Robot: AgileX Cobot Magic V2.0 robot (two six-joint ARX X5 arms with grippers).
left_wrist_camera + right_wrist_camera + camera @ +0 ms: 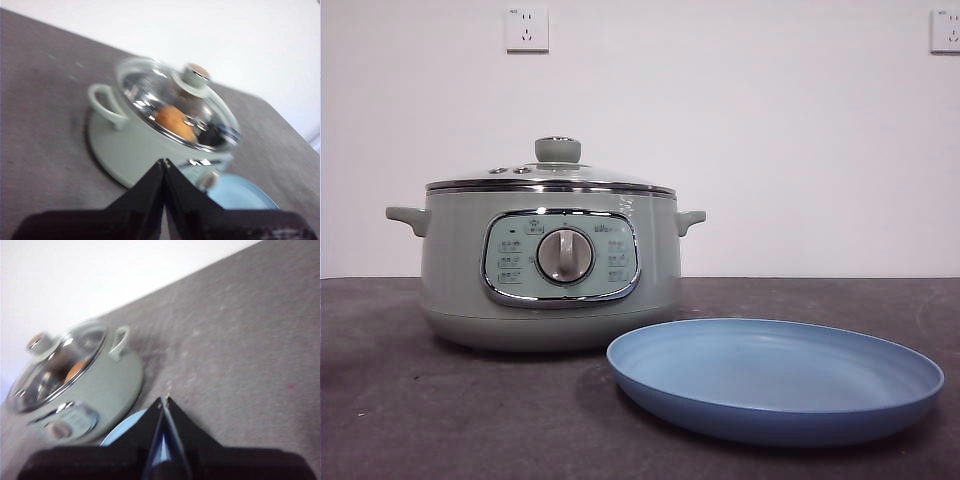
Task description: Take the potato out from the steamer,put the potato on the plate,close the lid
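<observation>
Two pincers are raised above the dark grey surface, neither touching any object and neither visible in the front view. Left pincer: black jaws pressed together tip to tip, holding nothing, tilted down toward the steamer from above and to one side. Right pincer: jaws likewise closed to a point and empty, poised over bare surface beside the plate, with the steamer farther off.

Nearest the front camera lies the plate, light blue, shallow, empty, flat on the surface. Its rim comes just in front of the steamer's base; contact cannot be judged.

Behind it stands the steamer, pale sage green, upright, with the control panel and silver dial facing the front camera and a handle at each side. The lid is seated on the steamer's rim, knob uppermost.

The potato is inside the steamer, seen through the glass in both wrist views as an orange-brown oval shape under the lid. Both wrist views are blurred.

A white wall with two sockets closes the scene.
</observation>
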